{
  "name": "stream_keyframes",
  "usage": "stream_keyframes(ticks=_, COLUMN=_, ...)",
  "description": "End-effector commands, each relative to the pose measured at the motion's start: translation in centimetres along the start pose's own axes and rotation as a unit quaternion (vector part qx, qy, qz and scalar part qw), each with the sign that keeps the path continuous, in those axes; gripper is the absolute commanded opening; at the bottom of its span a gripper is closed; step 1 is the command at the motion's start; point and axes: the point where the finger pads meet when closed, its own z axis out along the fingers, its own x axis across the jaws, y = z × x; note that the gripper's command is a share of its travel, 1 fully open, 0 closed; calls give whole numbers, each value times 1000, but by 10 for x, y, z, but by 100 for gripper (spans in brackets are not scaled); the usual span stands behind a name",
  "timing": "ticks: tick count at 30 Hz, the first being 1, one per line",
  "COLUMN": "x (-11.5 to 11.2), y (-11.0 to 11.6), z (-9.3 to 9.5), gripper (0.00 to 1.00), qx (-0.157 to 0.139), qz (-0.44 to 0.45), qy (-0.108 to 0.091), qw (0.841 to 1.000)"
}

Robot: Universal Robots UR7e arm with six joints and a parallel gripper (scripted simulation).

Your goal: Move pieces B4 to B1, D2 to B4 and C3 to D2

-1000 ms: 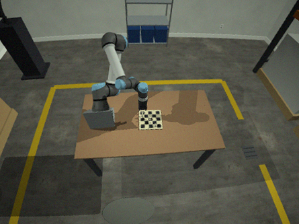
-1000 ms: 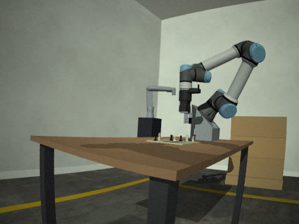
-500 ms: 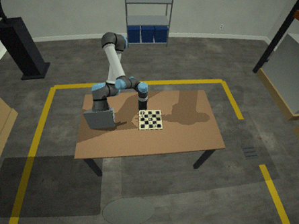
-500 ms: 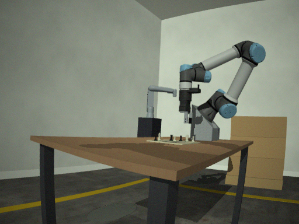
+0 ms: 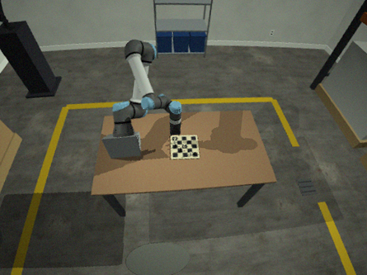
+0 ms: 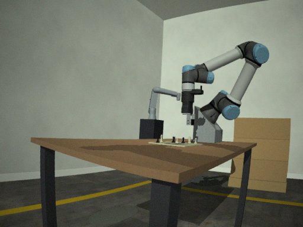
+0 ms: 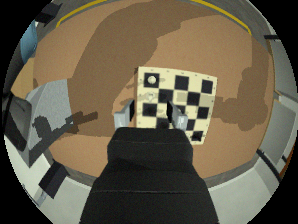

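Observation:
A small chessboard [image 5: 185, 158] [image 6: 172, 143] [image 7: 193, 100] lies on the brown table [image 5: 216, 169] [image 6: 133, 153] [image 7: 100, 63]. Several small black and white pieces stand on it. In the exterior view they form a row, from a black piece [image 6: 157, 140] on the left to a white piece [image 6: 195, 140] on the right. A white piece [image 7: 153, 79] stands near the board's far corner in the wrist view. My gripper [image 5: 175, 134] [image 6: 189, 121] [image 7: 150, 107] is open and empty. It hangs well above the board's edge nearest the arm's base.
The arm's grey base block [image 5: 121, 145] [image 6: 207, 130] [image 7: 47, 106] stands on the table beside the board. A black pedestal with a grey arm [image 6: 151, 128] stands behind the table. Cardboard boxes [image 6: 260, 153] stand by the wall.

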Motion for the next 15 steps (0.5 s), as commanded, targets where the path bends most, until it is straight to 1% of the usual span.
stream_keyframes(ticks=1, x=0, y=1, z=0, gripper=100, qx=0, qz=-14, qy=0, qw=1000)
stream_keyframes(ticks=9, x=-1, y=2, z=0, gripper=100, qx=0, qz=-65, qy=0, qw=998)
stream_keyframes(ticks=11, x=-1, y=2, z=0, gripper=100, qx=0, qz=-65, qy=0, qw=998)
stream_keyframes(ticks=15, x=-1, y=3, z=0, gripper=100, qx=0, qz=-104, qy=0, qw=995)
